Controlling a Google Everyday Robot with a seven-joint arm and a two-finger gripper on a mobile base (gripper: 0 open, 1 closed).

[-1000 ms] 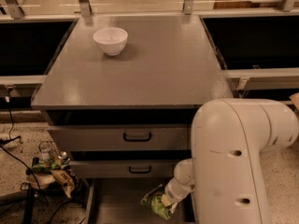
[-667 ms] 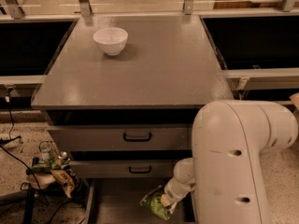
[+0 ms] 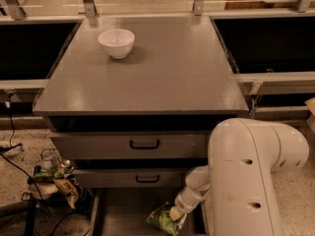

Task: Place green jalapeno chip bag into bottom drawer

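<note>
The bulky white arm (image 3: 246,181) reaches down on the right and hides the right side of the bottom drawer (image 3: 123,213), which stands pulled out and is cut off by the lower edge; the green jalapeno chip bag (image 3: 161,221) sits over the drawer floor, just left of and below the pincer (image 3: 176,213), touching its tip; whether the pincer clamps the bag cannot be told

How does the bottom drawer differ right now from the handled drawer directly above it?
The bottom drawer is pulled out, its flat floor exposed; the drawer above shows only its front. The drawer above has a black handle; none shows on the bottom drawer. The green jalapeno chip bag is in the bottom drawer, with the gripper at the bag; the drawer above hides its contents. Both are grey.
</note>
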